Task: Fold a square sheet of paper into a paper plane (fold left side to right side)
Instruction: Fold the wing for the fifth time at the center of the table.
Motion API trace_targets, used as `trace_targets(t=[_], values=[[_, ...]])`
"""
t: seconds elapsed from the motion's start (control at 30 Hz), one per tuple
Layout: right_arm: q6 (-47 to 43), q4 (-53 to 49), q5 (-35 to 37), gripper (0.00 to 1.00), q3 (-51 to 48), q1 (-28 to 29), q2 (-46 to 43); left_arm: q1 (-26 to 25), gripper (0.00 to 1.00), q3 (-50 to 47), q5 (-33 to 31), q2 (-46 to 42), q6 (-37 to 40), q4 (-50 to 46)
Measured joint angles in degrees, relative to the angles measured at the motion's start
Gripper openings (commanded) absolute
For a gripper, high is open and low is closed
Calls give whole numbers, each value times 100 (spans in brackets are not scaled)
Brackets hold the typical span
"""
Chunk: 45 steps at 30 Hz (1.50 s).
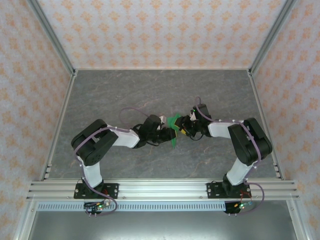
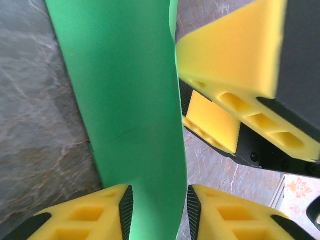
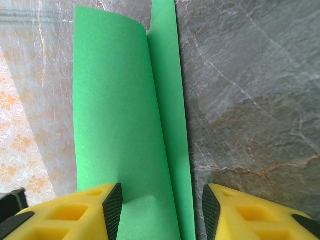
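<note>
Item: square sheet of paper (image 1: 174,125), bright green, creased lengthwise, one flap curling up off the other.

Location: middle of the grey surface (image 1: 150,90), between the two arms, which meet tip to tip over it.

At the left gripper (image 1: 166,132): fingers (image 2: 125,210) apart; the sheet runs up through the gap and fills most of it.

At the right gripper (image 1: 182,128): fingers (image 3: 112,207) apart; the folded sheet lies in the gap, close against one finger, with bare surface showing beside the other.

Contact between fingers and paper: cannot tell.

Paper (image 3: 125,125) between left pincer (image 2: 160,212) and right pincer (image 3: 159,210)
</note>
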Motion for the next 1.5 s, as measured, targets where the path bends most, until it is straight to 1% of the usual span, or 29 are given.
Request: trace_targets(t=[0.13,0.23,0.37,0.5,0.77,0.9,1.27,1.37,1.5], values=[[-17,-15,0,50,7,0,0,219,48,-127,-2,-387,44,-153],[-20,-22,0,50,11,0,0,417,49,-136,2,-579,85,-216],[-22,-22,0,49,11,0,0,673,48,-131,46,-592,111,-254],[-22,-24,0,50,11,0,0,756,46,57,157,-413,140,-291],[-39,-63,0,50,31,0,4,761,43,494,426,109,144,-293],[-42,-66,0,50,33,0,4,761,40,636,490,229,144,-295],[-83,-85,-2,50,37,0,7,824,22,839,614,459,146,-295],[-83,-85,-2,50,39,0,7,824,14,870,621,485,151,-293],[-83,-103,-9,50,50,0,11,824,0,935,625,595,197,-295]])
